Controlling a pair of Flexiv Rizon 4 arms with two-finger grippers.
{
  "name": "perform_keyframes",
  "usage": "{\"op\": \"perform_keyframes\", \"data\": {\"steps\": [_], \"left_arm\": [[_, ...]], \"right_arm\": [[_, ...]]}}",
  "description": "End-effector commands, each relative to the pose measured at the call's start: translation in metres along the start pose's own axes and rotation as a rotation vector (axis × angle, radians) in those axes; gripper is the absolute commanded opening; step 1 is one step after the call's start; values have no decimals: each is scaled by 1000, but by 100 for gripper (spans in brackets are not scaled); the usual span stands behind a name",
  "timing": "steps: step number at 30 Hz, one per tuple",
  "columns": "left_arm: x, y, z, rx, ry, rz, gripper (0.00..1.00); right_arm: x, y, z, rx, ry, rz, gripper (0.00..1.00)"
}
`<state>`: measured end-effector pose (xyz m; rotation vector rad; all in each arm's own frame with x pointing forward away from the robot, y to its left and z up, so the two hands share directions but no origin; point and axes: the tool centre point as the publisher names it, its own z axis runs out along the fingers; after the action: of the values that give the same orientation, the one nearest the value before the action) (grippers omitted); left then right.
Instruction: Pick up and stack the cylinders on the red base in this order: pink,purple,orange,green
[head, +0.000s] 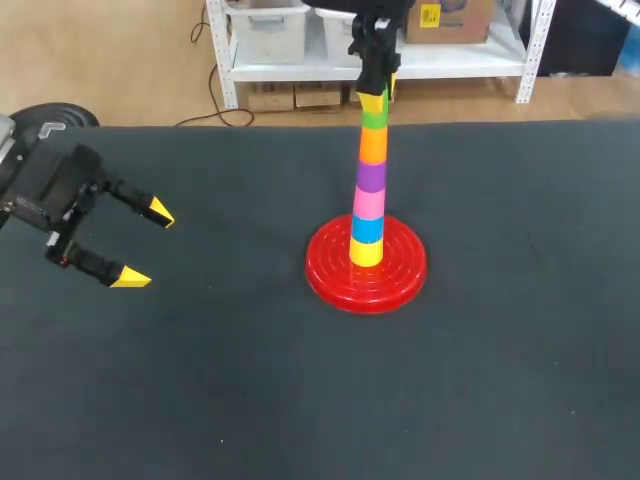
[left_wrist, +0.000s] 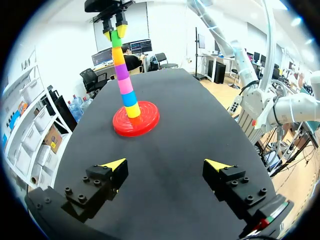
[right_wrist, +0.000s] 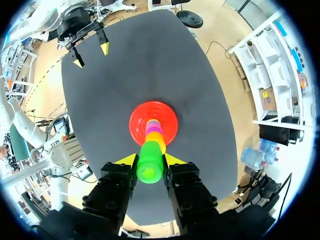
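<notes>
Green cylinder (head: 373, 116) tops the 6-piece stack on the red base (head: 330, 275), clamped between the right gripper (right_wrist: 150, 160) fingers. Left gripper (head: 145, 245) gapes wide, empty, well apart from the base.

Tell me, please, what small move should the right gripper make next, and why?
Probably open the right gripper to let go: the green cylinder it grips already appears seated on the orange cylinder, in line above the red base.

You have a dark table (head: 200, 380) in front of you. Only the round red base (head: 330, 278) sits directly on it, near the middle, slightly toward the far edge.
</notes>
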<state>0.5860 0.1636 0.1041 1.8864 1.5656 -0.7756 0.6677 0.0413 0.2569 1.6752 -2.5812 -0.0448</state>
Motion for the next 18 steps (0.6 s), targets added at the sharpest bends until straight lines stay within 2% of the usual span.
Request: {"op": "perform_keyframes", "data": {"steps": [1,7,18], "left_arm": [[1,0,0,-1,-1,2,100],[1,0,0,-1,-1,2,100],[1,0,0,-1,-1,2,100]], "right_arm": [[-1,-3,5,-2,-2,2,0],[1,-2,3,2,-4,5,0],[1,-6,14,-31,14,6,0]]}}
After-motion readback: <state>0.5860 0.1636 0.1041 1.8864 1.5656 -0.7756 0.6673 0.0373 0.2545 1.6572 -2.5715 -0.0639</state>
